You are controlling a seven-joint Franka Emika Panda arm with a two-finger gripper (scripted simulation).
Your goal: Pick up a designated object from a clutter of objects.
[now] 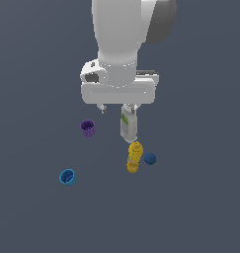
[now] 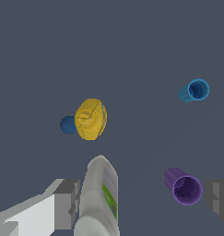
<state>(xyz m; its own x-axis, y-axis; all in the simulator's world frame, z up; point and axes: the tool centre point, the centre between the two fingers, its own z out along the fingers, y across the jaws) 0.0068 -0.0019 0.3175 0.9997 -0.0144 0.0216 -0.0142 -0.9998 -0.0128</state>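
One light-blue cup (image 1: 67,177) lies sideways; its mouth faces away from the other objects.

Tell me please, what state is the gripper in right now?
Gripper: open, holding nothing; the white bottle and purple cup lie on the floor below it.

plain dark grey-blue floor (image 1: 200,212), even light

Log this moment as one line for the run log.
hand: open, raised, empty | blue cup: on floor, untouched, apart from the others | white bottle: under hand | grasp: not yet done
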